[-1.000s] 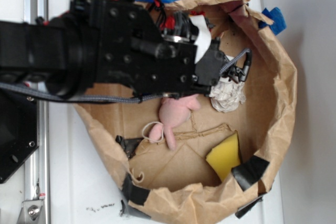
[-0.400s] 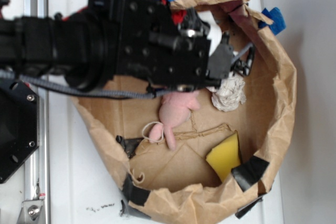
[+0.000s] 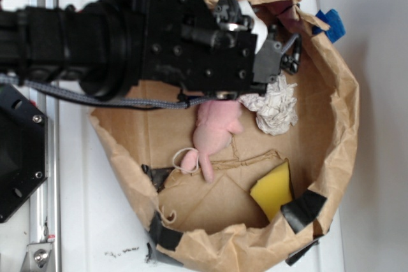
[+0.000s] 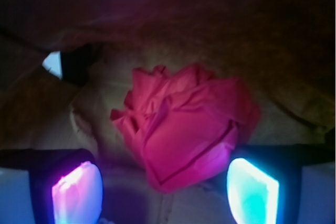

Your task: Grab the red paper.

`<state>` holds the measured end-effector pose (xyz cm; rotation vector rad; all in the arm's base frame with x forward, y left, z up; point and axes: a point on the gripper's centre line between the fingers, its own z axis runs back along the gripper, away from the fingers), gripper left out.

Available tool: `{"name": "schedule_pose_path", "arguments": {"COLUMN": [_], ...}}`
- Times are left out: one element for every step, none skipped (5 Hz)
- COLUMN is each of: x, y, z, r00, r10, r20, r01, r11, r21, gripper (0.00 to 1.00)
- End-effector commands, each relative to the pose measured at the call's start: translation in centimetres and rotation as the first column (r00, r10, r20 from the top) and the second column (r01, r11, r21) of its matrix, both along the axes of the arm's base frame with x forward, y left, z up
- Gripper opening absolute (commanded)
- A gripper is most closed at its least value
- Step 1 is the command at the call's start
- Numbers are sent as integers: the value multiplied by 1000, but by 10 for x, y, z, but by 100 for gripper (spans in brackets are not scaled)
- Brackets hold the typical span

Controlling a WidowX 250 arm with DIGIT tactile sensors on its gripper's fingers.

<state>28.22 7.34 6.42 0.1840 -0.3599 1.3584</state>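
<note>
In the exterior view, a cut-down brown paper bag [image 3: 344, 113] with black tape patches on its rim lies on a white surface [image 3: 95, 227]. The black robot arm [image 3: 127, 36] reaches across the bag's upper left part and hides much of the floor there. Inside the bag, a crumpled white paper wad [image 3: 274, 107] lies just below the arm's end, and a pink plush toy [image 3: 213, 135] lies just left of the wad, its top under the arm. A yellow sponge [image 3: 273, 188] leans near the lower right wall, well apart from the toy. Blue tape [image 3: 330, 25] sticks to the rim at the upper right. The red paper cannot be seen here; the arm covers that corner.

In the wrist view, the red paper [image 4: 184, 129] lies crumpled on the brown floor of the bag, close to the back wall. The gripper [image 4: 165, 195] has its jaws spread wide: one glowing pad [image 4: 77, 192] shows pink at the lower left, the other teal at the lower right. The paper sits between them, its lower edge near the teal pad, and neither pad clearly touches it.
</note>
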Motion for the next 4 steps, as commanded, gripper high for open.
{"name": "schedule_pose_path", "arguments": {"x": [-10,-10,-7,-2], "y": [15,19,27,28], "z": [21,18,3,-9], "r00": [994,993,989,988], "r10": [74,92,125,137], "r20": [75,69,80,75], "r01": [-76,-95,-128,-141], "r11": [997,995,991,989], "r21": [24,30,31,48], "gripper": [100,100,100,100]}}
